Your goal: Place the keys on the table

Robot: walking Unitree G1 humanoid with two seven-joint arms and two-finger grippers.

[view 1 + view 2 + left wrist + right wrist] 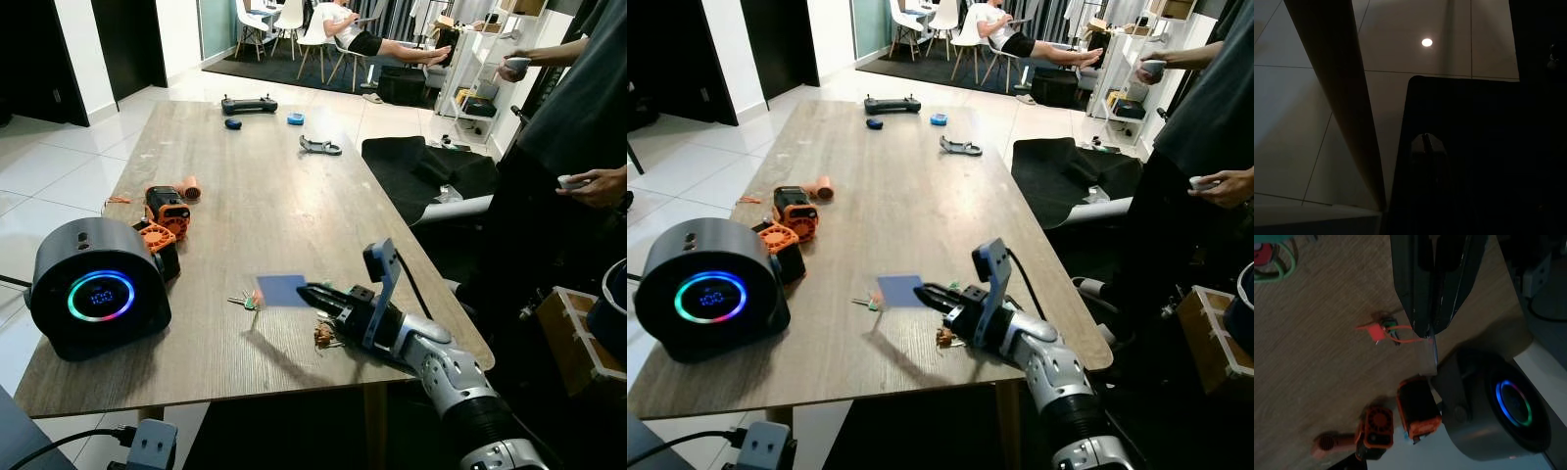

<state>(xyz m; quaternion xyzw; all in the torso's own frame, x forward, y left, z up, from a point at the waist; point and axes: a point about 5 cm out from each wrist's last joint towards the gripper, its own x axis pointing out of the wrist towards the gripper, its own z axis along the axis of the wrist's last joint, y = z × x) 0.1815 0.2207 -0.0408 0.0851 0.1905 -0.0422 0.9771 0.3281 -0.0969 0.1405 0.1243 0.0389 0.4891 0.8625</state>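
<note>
1. The right gripper (306, 292) hovers over the near part of the long wooden table (265, 186), its black fingers pressed together on a thin blue card (282, 290).
2. The small bunch of keys with green and red tags (245, 301) lies on the table, just left of the fingertips and under the card.
3. The display on the round black speaker with a glowing ring (96, 286) is too small to read.
4. The middle of the table is open; the near edge is close behind the gripper.
5. For the left gripper's fingers I cannot tell the state.

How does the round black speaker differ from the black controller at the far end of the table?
The speaker is bulky and domed, with a glowing ring display; the controller is flat, elongated and unlit. The speaker sits at the near left edge, the controller at the far end. Both are black and rest on the table.
</note>
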